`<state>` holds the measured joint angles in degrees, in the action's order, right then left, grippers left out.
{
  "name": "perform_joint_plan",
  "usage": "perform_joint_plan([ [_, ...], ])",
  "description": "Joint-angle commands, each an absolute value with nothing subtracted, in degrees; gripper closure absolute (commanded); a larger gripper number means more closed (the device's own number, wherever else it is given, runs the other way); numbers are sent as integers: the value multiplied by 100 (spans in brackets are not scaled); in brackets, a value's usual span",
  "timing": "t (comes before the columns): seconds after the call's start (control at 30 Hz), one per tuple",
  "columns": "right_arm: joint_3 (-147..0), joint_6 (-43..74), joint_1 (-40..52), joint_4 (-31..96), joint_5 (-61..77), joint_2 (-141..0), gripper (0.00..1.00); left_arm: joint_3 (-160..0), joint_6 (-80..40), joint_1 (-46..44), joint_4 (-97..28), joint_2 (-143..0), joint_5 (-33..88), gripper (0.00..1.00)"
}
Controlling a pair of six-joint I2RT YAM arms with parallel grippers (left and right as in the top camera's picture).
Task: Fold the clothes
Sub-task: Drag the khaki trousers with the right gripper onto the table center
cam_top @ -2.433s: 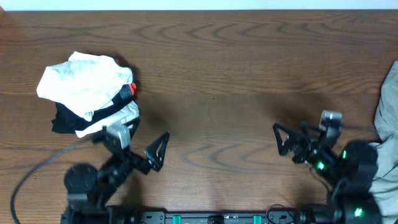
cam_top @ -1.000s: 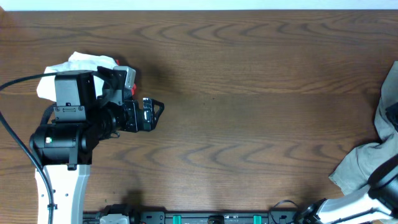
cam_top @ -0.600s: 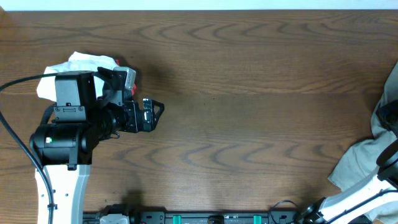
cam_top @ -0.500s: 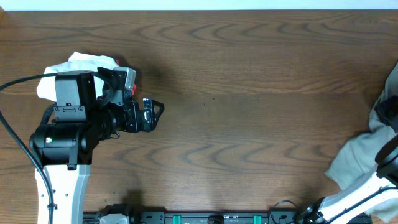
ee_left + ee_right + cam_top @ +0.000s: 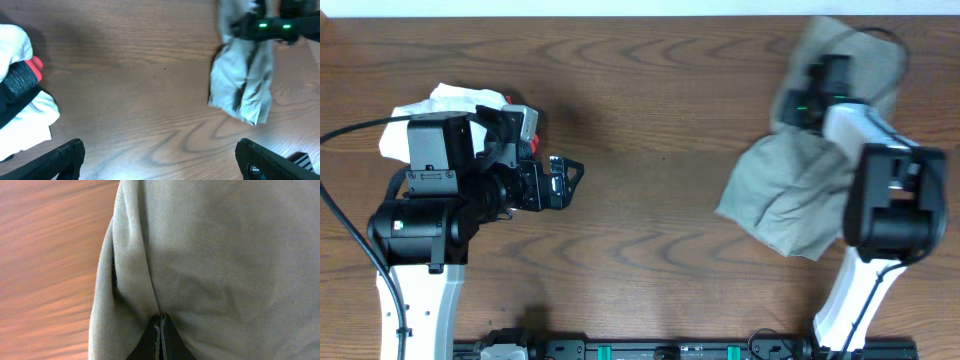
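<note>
Your shorts [image 5: 790, 195] are stretching top-to-bottom along the frame's right side. Your right gripper [image 5: 160, 336] is pinching their fabric tight; your left gripper [image 5: 567, 180] is gaping wide.

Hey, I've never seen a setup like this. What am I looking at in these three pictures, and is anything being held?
These are two robot arms at a wooden table. One picture looks down from above; the other two come from a camera on each wrist. The left hand is open and empty, beside a pile of white and black garments. The right hand is pinched shut on a fold of the khaki shorts, which fill its wrist view. The job is folding those shorts.
</note>
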<state>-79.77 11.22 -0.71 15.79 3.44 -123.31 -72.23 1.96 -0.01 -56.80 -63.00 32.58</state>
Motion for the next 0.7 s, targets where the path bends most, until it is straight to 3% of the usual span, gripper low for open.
perform_joint_plan([
  [0.0,-7540,-36,906,1914,1022,-12934,99,-7336,301,14,-5647,-6300,3225,2],
  [0.13,-7540,-539,1747,2154,102,-12895,99,-7336,301,14,-5627,-6300,3225,2],
  [0.27,-7544,-690,2071,2307,16,-12516,99,-7336,303,14,-5625,-6300,3214,2],
  [0.43,-7544,-683,1898,2521,869,-11393,95,-7336,301,14,-5625,-6300,3140,2],
  [0.5,-7544,-526,1750,2679,1173,-10910,91,-7336,301,14,-5625,-6300,3142,2],
  [0.57,-7542,-69,1581,2939,1184,-10560,79,-7336,301,14,-5614,-6302,3142,2],
  [0.67,-7542,707,1249,3601,1199,-10348,83,-7336,301,14,-5579,-6302,3142,2],
])
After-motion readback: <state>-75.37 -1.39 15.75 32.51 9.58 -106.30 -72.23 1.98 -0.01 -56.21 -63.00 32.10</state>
